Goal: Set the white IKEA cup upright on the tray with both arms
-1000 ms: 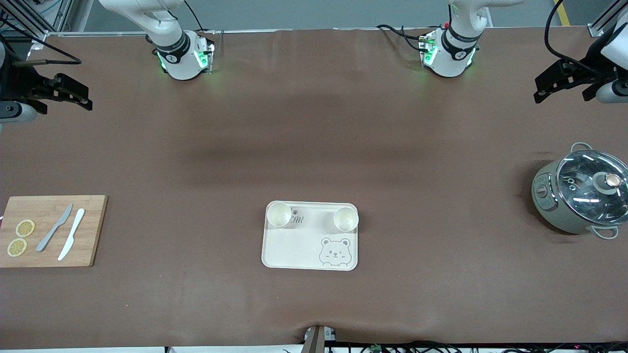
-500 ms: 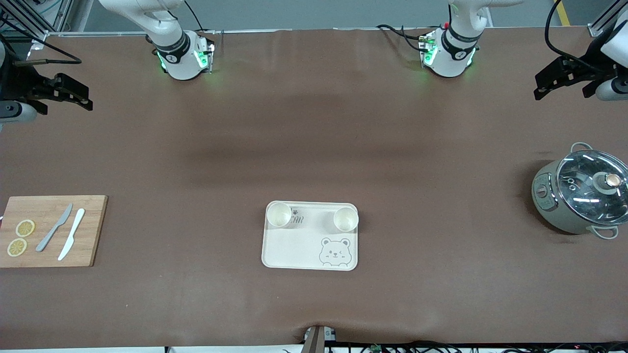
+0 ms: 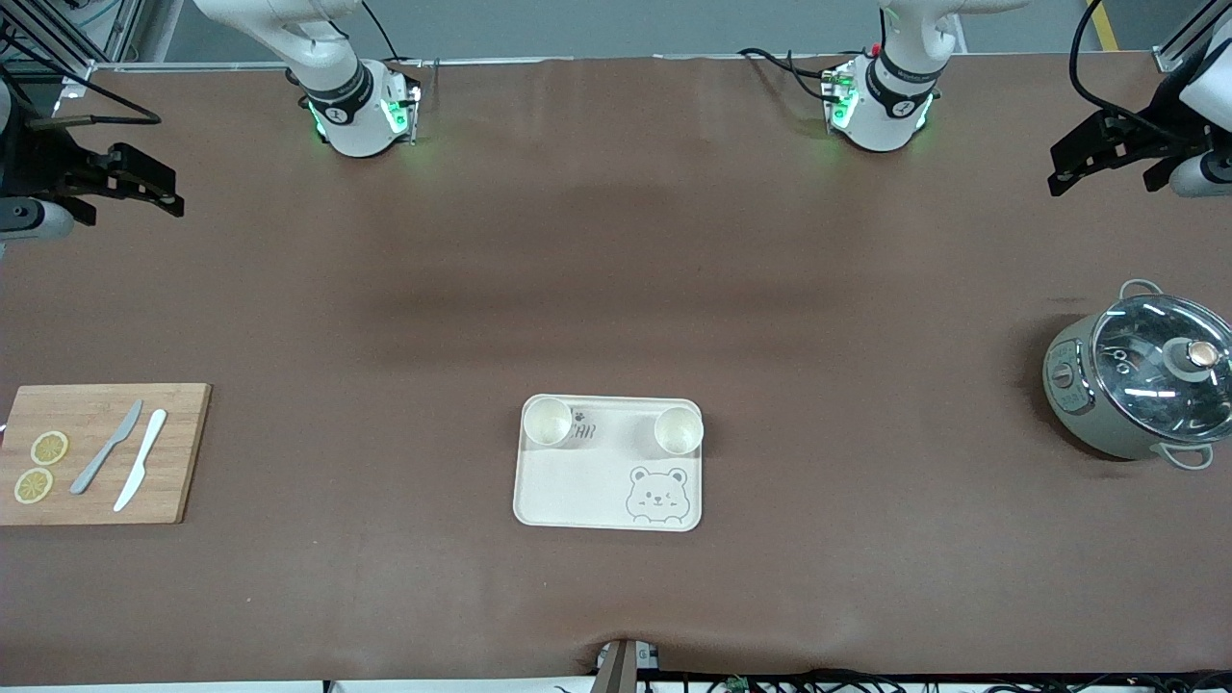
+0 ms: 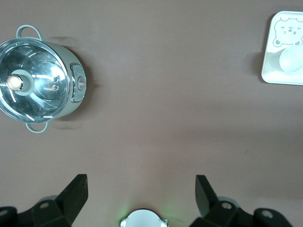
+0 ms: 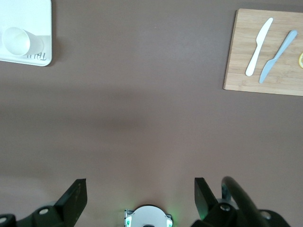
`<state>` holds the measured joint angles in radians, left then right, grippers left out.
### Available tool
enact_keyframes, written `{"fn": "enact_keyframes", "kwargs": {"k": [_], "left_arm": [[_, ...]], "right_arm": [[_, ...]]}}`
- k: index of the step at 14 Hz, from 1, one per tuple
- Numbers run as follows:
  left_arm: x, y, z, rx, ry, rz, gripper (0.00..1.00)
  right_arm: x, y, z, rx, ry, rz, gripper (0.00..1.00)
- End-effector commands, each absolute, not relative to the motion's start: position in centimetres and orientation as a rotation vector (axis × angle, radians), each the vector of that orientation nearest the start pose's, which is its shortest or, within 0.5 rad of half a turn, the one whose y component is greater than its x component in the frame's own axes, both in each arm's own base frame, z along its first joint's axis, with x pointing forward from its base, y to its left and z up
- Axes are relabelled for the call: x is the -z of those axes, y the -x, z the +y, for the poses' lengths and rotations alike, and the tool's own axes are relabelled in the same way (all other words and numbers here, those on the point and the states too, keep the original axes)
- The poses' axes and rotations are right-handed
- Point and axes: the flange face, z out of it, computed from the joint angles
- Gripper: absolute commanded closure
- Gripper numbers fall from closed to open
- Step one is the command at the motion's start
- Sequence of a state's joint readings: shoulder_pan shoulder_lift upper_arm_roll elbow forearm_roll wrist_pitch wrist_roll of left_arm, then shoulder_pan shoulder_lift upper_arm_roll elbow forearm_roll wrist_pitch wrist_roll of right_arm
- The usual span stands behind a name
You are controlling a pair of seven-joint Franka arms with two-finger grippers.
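Beside tray: cutting board, pot, well apart.

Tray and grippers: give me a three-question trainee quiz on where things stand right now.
1. True or false: both cups on the tray stand upright.
2. The left gripper is: A) shut on a cup, B) open and empty, C) resting on the pot lid.
3. Fill in: the two knives lie on the ____.

Key:
1. True. One cup and the other cup show open mouths, in the tray's two corners farthest from the front camera.
2. B. The right gripper is open and empty too, up over bare table at its own end.
3. Cutting board, beside the lemon slices.
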<state>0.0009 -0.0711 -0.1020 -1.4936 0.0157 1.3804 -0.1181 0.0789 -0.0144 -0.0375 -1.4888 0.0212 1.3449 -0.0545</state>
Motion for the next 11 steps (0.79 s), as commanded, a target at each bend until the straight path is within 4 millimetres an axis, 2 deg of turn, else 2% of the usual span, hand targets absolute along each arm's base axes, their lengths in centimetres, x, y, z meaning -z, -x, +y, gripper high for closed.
{"fn": "enact_keyframes", "kwargs": {"k": [1, 8, 11], "left_arm": [[-68.7, -50.2, -5.3, -0.057, 3.102, -0.013, 0.0], [-68.9, -50.0, -5.8, -0.045, 3.106, 0.003, 0.0], [-68.7, -50.3, -7.0, -0.023, 3.1, 0.026, 0.0]], "right_arm": [[-65.7, -52.6, 1.7, -0.179, 3.076, -0.204, 0.0], [-65.4, -52.8, 2.0, -0.153, 3.079, -0.226, 0.0], [-65.3, -52.8, 2.1, -0.158, 3.08, -0.228, 0.0]]}}
